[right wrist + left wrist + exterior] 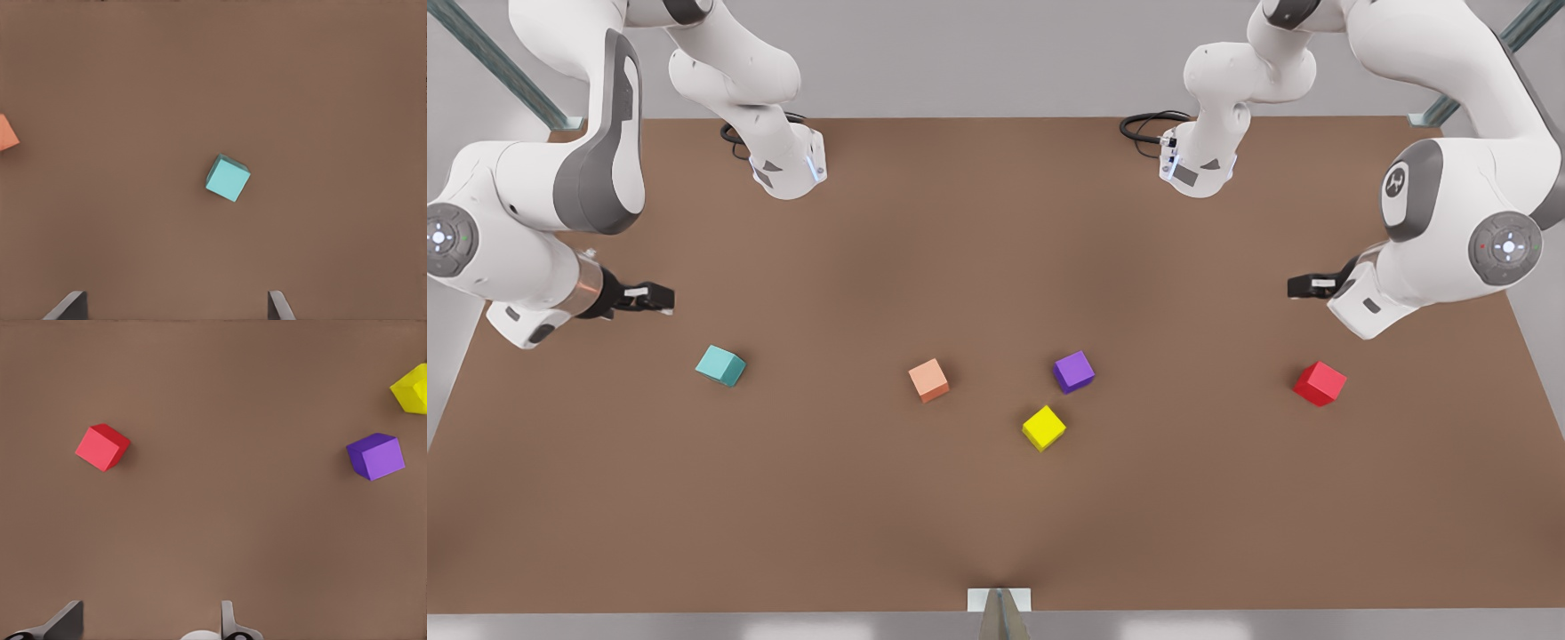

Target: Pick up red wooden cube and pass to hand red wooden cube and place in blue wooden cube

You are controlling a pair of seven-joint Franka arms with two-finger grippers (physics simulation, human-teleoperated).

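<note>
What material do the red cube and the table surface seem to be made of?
The red wooden cube has flat, matte, evenly colored faces with no visible grain; it could be painted wood or plastic, the render leaves this open. The table looks like a smooth, matte brown board, plain and without gloss or pattern; its material is unclear too.

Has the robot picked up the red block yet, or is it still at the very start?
Still at the start. Nothing looks done: the red wooden cube sits untouched on the table, far from the blue wooden cube. Nothing is in hand either: the left claw hangs open above the red cube, and the right claw hangs open above the blue one. Grabbing, passing across and placing are all left.
</note>
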